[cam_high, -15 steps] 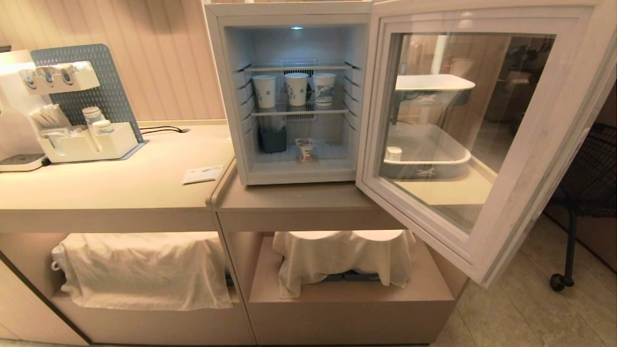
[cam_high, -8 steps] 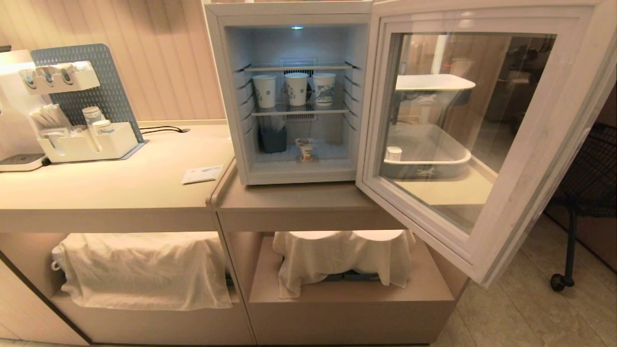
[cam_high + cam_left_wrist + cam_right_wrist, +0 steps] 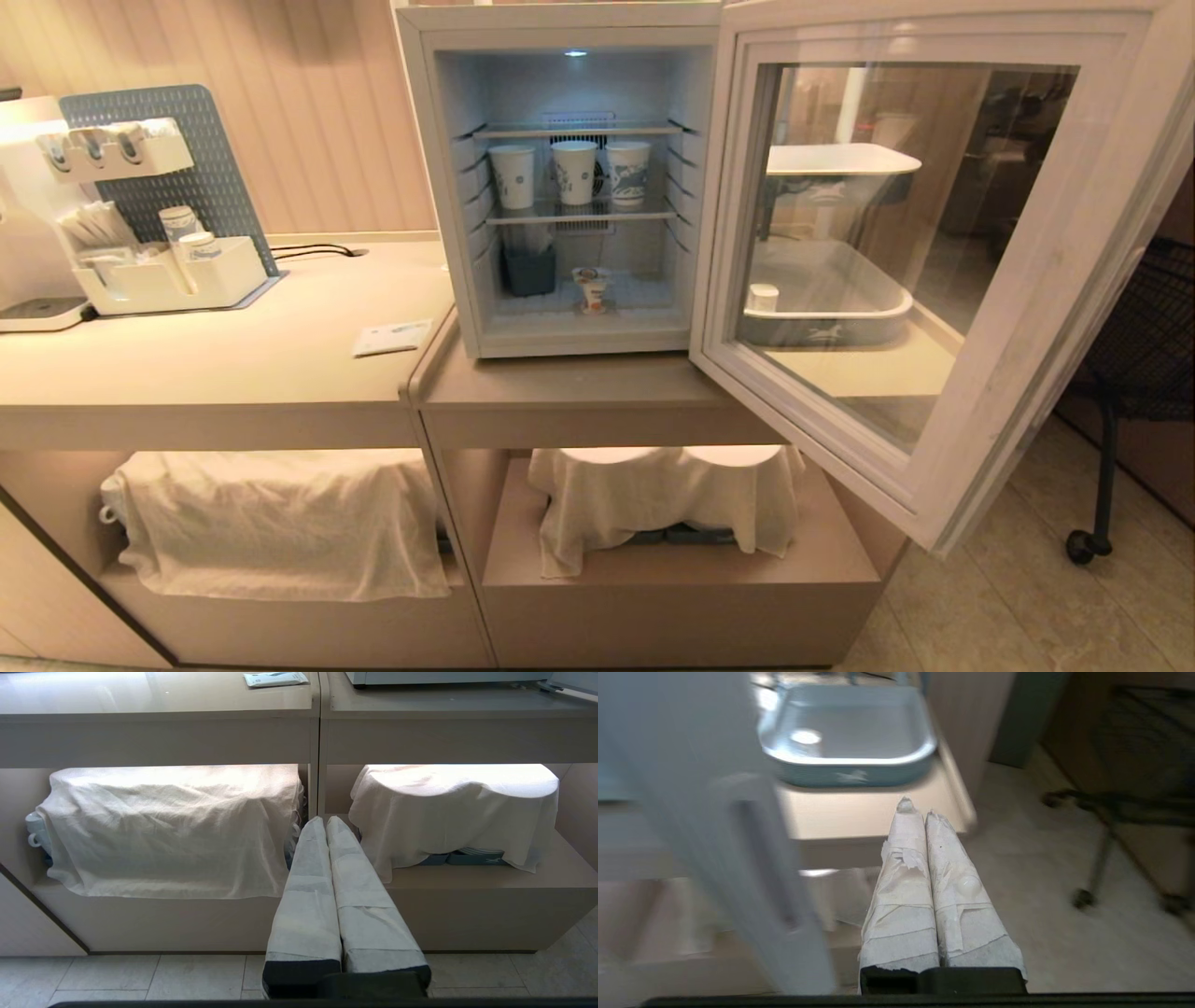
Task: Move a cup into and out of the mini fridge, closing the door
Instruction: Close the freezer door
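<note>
Standing on the tan surface [image 3: 579,378], the mini fridge [image 3: 560,187] has its door [image 3: 943,271] swung wide open to the right, its white inner face toward the camera and the glass window showing a pale blue tray [image 3: 831,317] behind it. Inside, the cup [image 3: 591,288] sits on the fridge floor near the middle, just right of a dark bin [image 3: 528,271]. Three taller paper cups [image 3: 571,172] stand in a row on the wire shelf above it.

Neither arm shows in the head view. The left gripper [image 3: 325,820] hangs low in front of the cabinet, its wrapped jaws pressed together with nothing between them, pointing at the gap between two white cloths [image 3: 168,826] draped over things on the lower shelf. The right gripper [image 3: 915,806] is off to the right of the open door, its jaws likewise clenched and empty, aimed toward the blue tray on the far surface; the door's edge fills the blurred side of that view.

A small card [image 3: 392,337] lies on the left surface, with a white organiser [image 3: 168,275] farther left.
</note>
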You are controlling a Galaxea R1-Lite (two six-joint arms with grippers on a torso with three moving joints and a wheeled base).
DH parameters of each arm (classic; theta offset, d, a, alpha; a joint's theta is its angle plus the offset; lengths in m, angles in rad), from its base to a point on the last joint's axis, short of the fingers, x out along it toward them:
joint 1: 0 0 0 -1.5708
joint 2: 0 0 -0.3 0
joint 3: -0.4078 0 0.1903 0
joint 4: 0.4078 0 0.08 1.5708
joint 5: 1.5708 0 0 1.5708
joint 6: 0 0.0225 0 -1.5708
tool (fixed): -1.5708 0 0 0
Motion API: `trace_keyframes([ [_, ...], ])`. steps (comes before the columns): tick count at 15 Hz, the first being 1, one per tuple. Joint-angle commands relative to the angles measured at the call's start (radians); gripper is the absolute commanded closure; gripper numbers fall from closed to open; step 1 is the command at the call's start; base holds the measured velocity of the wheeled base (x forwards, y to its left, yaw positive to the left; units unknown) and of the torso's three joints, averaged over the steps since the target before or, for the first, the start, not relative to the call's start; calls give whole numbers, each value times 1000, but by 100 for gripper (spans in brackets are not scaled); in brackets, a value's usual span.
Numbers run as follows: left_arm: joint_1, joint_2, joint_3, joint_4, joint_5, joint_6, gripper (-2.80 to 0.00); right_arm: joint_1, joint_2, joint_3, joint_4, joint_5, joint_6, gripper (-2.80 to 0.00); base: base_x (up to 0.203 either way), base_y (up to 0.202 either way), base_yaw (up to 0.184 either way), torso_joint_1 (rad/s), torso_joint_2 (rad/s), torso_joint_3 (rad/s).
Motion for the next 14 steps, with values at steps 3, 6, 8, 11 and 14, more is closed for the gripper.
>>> trace_keyframes([
  [3, 0, 0, 0, 0, 0, 0, 0, -97, 62, 14, -6, -44, -86, 0, 0, 0, 0, 0, 0, 0],
  [6, 0, 0, 0, -1, 0, 0, 0, -101, 126, 9, -27, -111, -88, 0, 0, 0, 0, 0, 0, 0],
  [8, 0, 0, 0, 0, 0, 0, 0, -110, 183, -3, -85, -152, -83, 0, 0, 0, 0, 0, 0, 0],
  [11, 0, 0, 0, 0, 0, 0, 0, -135, 263, -19, -157, -182, -82, 0, 0, 0, 0, 0, 0, 0],
  [14, 0, 0, 0, 0, 0, 0, 0, -142, 344, -34, -224, -183, -26, 0, 0, 0, 0, 0, 0, 0],
])
